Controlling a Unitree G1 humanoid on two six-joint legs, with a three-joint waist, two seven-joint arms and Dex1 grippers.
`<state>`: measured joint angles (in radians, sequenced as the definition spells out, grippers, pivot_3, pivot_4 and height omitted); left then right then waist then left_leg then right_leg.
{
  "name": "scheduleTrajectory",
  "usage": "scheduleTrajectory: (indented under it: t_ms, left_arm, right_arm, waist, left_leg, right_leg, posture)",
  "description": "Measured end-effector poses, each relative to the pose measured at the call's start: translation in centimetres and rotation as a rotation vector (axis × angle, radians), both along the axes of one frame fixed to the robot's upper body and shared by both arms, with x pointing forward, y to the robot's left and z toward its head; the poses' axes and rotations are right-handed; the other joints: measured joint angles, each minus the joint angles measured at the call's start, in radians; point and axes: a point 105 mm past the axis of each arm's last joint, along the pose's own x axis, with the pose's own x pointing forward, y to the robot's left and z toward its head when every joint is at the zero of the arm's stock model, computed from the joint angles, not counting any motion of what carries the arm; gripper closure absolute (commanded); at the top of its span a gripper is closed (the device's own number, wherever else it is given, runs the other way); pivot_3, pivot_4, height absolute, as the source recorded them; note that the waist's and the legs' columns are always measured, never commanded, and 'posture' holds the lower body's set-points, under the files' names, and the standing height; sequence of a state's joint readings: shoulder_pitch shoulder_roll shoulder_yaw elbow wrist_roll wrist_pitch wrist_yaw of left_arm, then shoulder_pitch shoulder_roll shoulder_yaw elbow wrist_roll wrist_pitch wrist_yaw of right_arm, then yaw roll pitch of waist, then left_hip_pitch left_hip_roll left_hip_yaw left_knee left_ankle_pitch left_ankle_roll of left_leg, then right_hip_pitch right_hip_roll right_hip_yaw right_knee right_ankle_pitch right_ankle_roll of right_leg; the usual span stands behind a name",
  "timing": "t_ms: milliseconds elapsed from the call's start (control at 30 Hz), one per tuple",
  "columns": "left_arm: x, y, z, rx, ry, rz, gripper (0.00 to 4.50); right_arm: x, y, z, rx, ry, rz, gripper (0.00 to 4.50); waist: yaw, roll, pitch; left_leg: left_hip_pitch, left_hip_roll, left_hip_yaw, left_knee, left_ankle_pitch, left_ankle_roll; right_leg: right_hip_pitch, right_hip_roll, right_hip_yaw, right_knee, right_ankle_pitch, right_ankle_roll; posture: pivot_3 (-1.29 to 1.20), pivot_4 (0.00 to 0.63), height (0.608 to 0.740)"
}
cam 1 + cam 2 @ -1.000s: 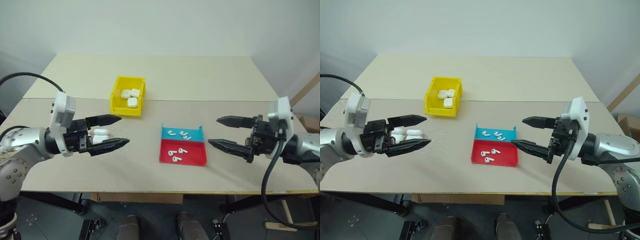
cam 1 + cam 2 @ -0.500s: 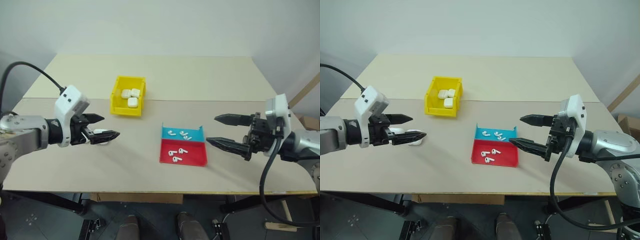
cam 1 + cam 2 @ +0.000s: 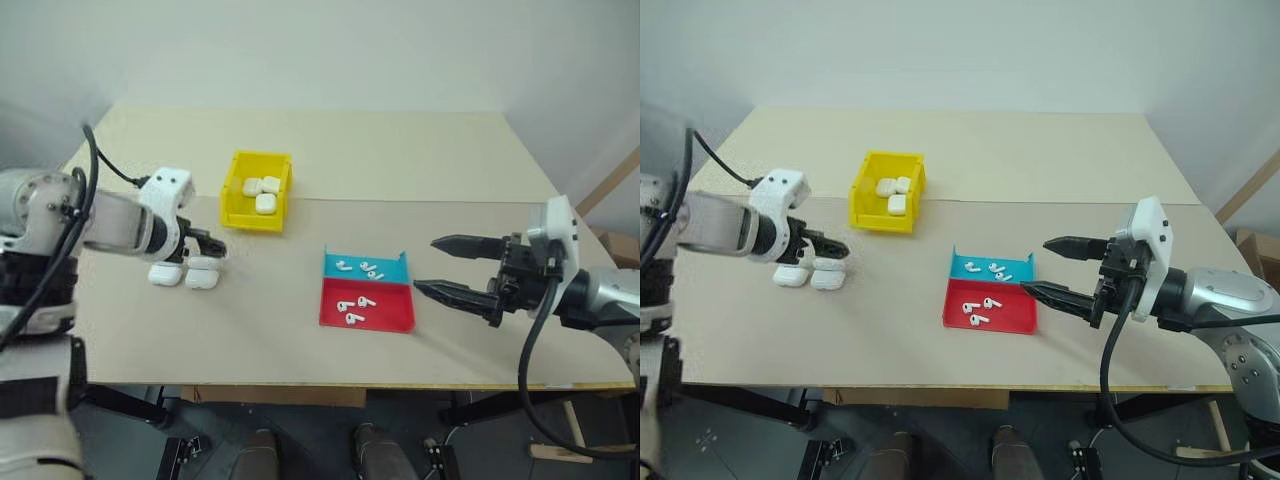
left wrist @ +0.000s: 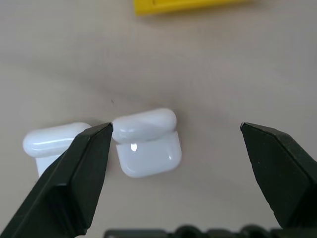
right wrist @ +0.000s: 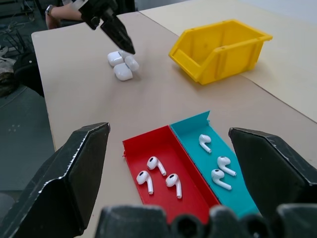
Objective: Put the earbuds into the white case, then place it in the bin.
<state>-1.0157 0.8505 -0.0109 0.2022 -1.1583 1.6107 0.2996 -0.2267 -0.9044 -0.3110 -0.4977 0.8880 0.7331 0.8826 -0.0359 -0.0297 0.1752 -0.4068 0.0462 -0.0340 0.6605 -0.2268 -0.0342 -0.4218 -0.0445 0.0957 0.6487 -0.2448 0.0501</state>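
the left gripper (image 3: pixel 208 250) hangs over the table (image 3: pixel 400 160), tilted down, with two cases just under and in front of its tips: the white case (image 4: pixel 147 142) between its spread fingers, a second case (image 4: pixel 52 144) close to that one on the side. the bin (image 3: pixel 256 190) sits just beyond them, holding more cases. the right gripper (image 3: pixel 440 267) is well apart; just beside its tips lie two trays (image 3: pixel 365 290) side by side, each holding earbuds (image 3: pixel 355 305).
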Motion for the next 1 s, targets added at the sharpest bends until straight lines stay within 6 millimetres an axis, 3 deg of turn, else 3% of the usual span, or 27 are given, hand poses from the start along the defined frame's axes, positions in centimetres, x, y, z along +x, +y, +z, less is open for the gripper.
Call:
scheduleTrajectory:
  t_ms: [167,400,567,767,1000]
  left_arm:
    - [0.5,-0.1,1.1,0.026,0.043,0.050,0.00]
    - [0.4,0.9,-1.4,0.071,0.246,0.168,0.00]
    - [0.9,-0.3,-3.4,0.068,0.350,0.207,0.00]
    - [1.5,-1.2,-3.9,0.078,0.380,0.231,0.00]
    - [1.5,-0.2,-4.7,0.084,0.411,0.289,0.00]
  right_arm:
    - [-0.1,0.0,-0.1,-0.012,0.013,-0.002,0.02]
    - [-0.1,-0.1,-0.2,-0.017,0.025,-0.003,0.02]
    - [-0.1,-0.1,-0.1,-0.019,0.022,-0.002,0.02]
    - [-0.1,-0.1,0.0,-0.025,0.015,-0.005,0.02]
    - [-0.2,-0.2,0.3,-0.030,0.003,-0.009,0.02]
  waist:
    - [-0.001,0.000,0.000]
    - [-0.002,0.000,0.000]
    - [0.008,0.000,0.000]
    - [0.014,0.000,0.000]
    - [0.015,-0.001,0.000]
  left_leg:
    - [0.001,-0.001,0.000,0.000,0.000,0.000]
    - [0.001,-0.001,0.000,0.000,0.000,-0.001]
    - [0.000,-0.002,-0.001,0.000,0.000,-0.001]
    - [0.000,-0.003,-0.001,0.000,0.001,-0.001]
    - [0.000,-0.003,-0.001,0.000,0.001,-0.001]
  right_leg:
    - [0.001,0.000,0.000,0.001,0.000,0.000]
    - [0.000,0.000,0.000,0.001,0.000,0.000]
    - [0.000,-0.001,0.000,0.000,0.000,0.000]
    - [0.000,-0.001,0.000,0.000,0.000,0.000]
    - [0.001,-0.001,0.000,0.000,0.000,0.000]
  posture:
    - [0.00,0.150,0.740]
    - [0.00,0.150,0.740]
    - [0.00,0.150,0.740]
    - [0.00,0.150,0.740]
    - [0.00,0.150,0.740]
